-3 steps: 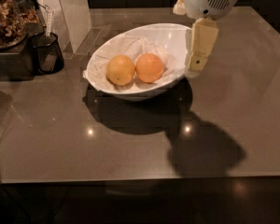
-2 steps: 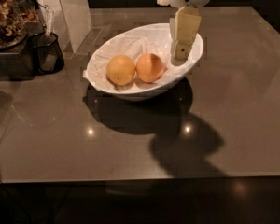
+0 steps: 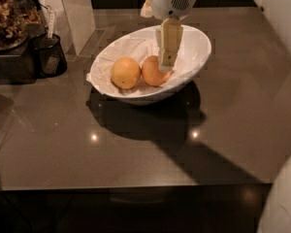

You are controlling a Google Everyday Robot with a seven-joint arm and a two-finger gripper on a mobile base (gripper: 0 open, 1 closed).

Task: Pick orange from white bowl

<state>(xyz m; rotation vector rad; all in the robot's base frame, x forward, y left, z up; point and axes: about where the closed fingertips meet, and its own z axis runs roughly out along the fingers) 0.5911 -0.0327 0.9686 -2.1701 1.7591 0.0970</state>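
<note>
The table [image 3: 223, 130] carries the bowl [image 3: 202, 46], which sits tilted, with the high rim at its far right and the low lip at its near left. I judge this is why both fruits rest low in the bowl. The crumpled paper [image 3: 131, 47] under them probably keeps them from rolling.

The arm [image 3: 173, 1] comes in from above the bowl's far rim and points almost straight down into it, a pose that suits a grasp from the top. The gripper [image 3: 168, 61] hangs inside the bowl, with its tip at the upper right side of the orange [image 3: 153, 73]. It is touching the orange or just beside it; I cannot say which. I also cannot tell if the gripper is apart or together, because from here it looks like one piece.

The orange lies near the bowl's middle, close against the paler fruit [image 3: 125, 73] on the bowl's left side. I think the orange is not yet lifted.
</note>
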